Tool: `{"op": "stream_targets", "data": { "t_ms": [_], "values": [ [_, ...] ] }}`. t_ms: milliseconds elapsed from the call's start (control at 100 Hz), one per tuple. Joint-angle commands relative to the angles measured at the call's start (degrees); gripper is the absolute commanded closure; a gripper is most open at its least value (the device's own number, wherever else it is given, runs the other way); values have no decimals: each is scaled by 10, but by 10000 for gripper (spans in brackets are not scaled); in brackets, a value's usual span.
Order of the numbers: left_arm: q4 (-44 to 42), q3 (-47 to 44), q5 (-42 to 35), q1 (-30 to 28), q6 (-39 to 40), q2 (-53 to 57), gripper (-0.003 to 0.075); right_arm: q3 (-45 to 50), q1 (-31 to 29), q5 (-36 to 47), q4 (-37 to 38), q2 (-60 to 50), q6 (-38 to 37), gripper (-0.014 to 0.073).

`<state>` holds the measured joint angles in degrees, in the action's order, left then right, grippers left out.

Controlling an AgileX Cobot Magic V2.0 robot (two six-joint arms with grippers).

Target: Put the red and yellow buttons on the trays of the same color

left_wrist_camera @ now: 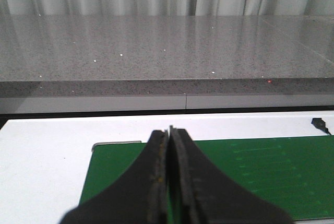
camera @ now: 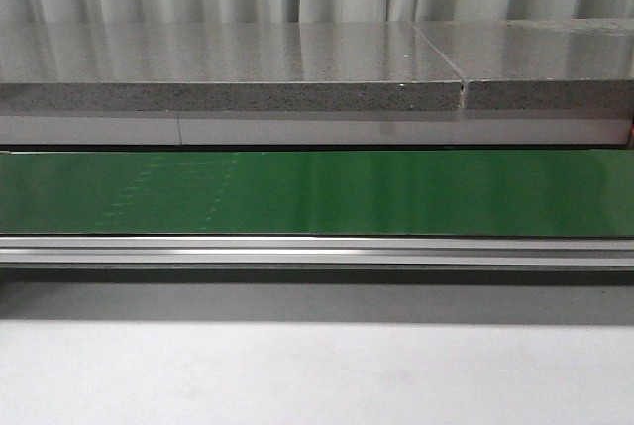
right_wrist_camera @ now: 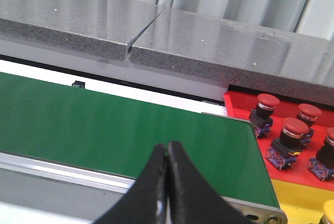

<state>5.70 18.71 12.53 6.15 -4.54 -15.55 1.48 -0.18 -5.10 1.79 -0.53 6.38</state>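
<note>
In the right wrist view, several red buttons [right_wrist_camera: 294,132] stand upright on a red tray [right_wrist_camera: 241,104] beyond the end of the green belt [right_wrist_camera: 104,125]. A yellow tray [right_wrist_camera: 302,198] lies beside the red one, and the edge of a yellow button [right_wrist_camera: 329,212] shows on it. My right gripper [right_wrist_camera: 167,146] hangs shut and empty over the belt's near rail. My left gripper [left_wrist_camera: 169,130] is shut and empty above the other end of the belt [left_wrist_camera: 271,177]. Neither gripper, tray nor button appears in the front view, where the belt [camera: 317,192] is bare.
A grey speckled stone shelf [camera: 297,68] runs behind the belt, with a seam [right_wrist_camera: 146,23] between its slabs. An aluminium rail [camera: 317,250] edges the belt's near side. White table surface [camera: 297,375] lies in front. Curtains hang at the back.
</note>
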Motion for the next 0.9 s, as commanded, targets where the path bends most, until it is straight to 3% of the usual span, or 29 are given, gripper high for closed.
{"op": "stream_targets", "data": {
  "t_ms": [0,80,390,580,890],
  "values": [
    [-57,-19,-60,4,65,28,739,-5,0,48,-1,-9,1,661],
    [-79,-53,-63,4,99,58,739,-5,0,48,-1,-9,1,661],
    [-91,-165,-93,4,99,183,739,-5,0,48,-1,-9,1,661],
    [-91,-206,-164,4,101,181,739,-5,0,48,-1,-9,1,661],
    [-86,-206,-163,4,101,181,739,-5,0,48,-1,-9,1,661]
  ]
}}
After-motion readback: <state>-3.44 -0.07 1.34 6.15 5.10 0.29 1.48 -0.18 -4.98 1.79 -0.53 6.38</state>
